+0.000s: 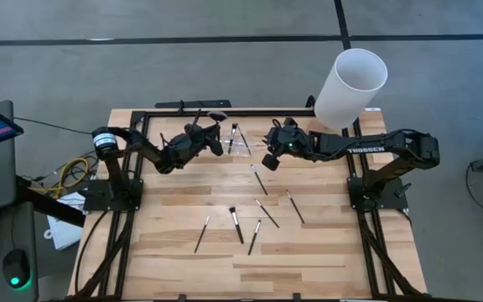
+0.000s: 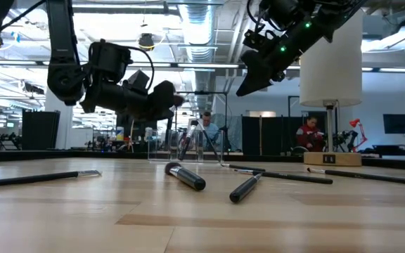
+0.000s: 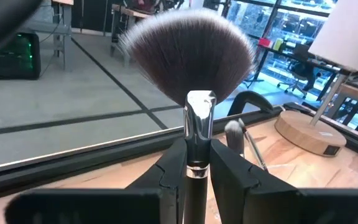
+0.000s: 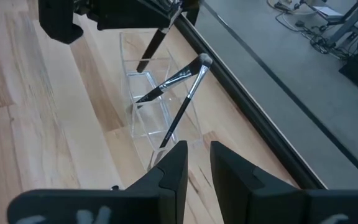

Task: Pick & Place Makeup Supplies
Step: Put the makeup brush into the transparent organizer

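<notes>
The left hand point(image 3: 196, 168) is clamped on the fan brush point(image 3: 191, 68), its two fingers point(image 3: 166, 180) pressed against the black handle just below the silver ferrule, with the wide dark bristles spreading out beyond the fingertips. In the high view this hand point(image 1: 210, 137) hangs above the far part of the tabletop point(image 1: 325, 252), with the clear holder point(image 1: 239, 143) just beside it toward the right arm. The holder point(image 4: 160, 102) already carries two slim brushes point(image 4: 179, 93) that lean crossed inside it, tips upward. The right hand point(image 1: 269, 159) hovers on the other side of the holder, close to it and facing the left hand; its fingers point(image 4: 173, 171) stand a little apart with nothing between them, and the holder lies straight ahead of them. Nearer than both hands, six brushes lie flat and scattered on the wood: one point(image 1: 259, 179) just below the right hand, then two point(image 1: 267, 213) and point(image 1: 295, 206) a little farther on, and three more point(image 1: 201, 234), point(image 1: 236, 225) and point(image 1: 254, 236) toward the near edge. The low view shows a thick-headed brush point(image 2: 185, 176) lying in front of the holder. A tall white cylinder point(image 1: 350, 88) stands on a wooden base behind the right arm.
</notes>
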`<state>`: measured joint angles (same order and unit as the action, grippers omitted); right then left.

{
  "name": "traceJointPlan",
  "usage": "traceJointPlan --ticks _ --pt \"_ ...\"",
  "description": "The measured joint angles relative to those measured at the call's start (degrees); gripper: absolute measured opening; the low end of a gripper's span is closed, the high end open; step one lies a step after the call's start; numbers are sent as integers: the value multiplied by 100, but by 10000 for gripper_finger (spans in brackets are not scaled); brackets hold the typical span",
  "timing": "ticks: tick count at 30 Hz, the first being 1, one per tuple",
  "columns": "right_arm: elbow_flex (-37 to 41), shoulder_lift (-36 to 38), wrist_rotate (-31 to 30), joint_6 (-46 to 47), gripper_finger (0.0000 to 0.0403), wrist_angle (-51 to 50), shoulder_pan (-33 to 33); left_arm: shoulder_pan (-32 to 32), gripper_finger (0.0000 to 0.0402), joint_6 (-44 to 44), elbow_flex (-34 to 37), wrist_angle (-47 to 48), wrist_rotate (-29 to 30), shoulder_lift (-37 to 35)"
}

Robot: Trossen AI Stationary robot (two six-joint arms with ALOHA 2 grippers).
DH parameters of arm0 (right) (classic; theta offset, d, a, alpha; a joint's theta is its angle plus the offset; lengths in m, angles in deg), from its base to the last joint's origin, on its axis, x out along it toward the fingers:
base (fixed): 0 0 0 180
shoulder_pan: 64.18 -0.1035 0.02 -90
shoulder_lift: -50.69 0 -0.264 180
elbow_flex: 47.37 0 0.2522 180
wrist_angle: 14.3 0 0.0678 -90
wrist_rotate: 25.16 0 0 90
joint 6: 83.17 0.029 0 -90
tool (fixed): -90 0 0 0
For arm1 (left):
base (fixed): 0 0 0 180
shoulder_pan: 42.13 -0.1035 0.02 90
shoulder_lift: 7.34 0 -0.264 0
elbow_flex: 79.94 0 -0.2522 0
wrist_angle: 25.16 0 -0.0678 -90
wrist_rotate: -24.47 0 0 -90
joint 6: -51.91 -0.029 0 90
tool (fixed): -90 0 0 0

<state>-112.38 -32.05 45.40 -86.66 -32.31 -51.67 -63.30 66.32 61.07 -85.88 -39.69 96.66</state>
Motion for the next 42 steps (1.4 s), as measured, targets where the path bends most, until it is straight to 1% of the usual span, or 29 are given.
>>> traceJointPlan --ticks 7,9,14,18,27,39,42 --pt "0 0 -2 -9 61 0 41 0 57 0 0 41 7 4" --pt "0 0 0 -4 61 0 75 0 57 9 0 182 7 4" --pt "0 0 0 -6 61 0 85 0 57 364 0 597 8 4" --pt "0 0 2 -4 61 0 81 0 58 391 0 590 7 4" --pt "0 -2 2 -4 61 -2 83 0 76 533 0 660 -43 4" --pt "0 -2 2 0 61 -2 83 61 77 558 0 721 -53 -10" --pt "0 -2 4 2 61 -6 83 63 77 555 3 812 -101 -143"
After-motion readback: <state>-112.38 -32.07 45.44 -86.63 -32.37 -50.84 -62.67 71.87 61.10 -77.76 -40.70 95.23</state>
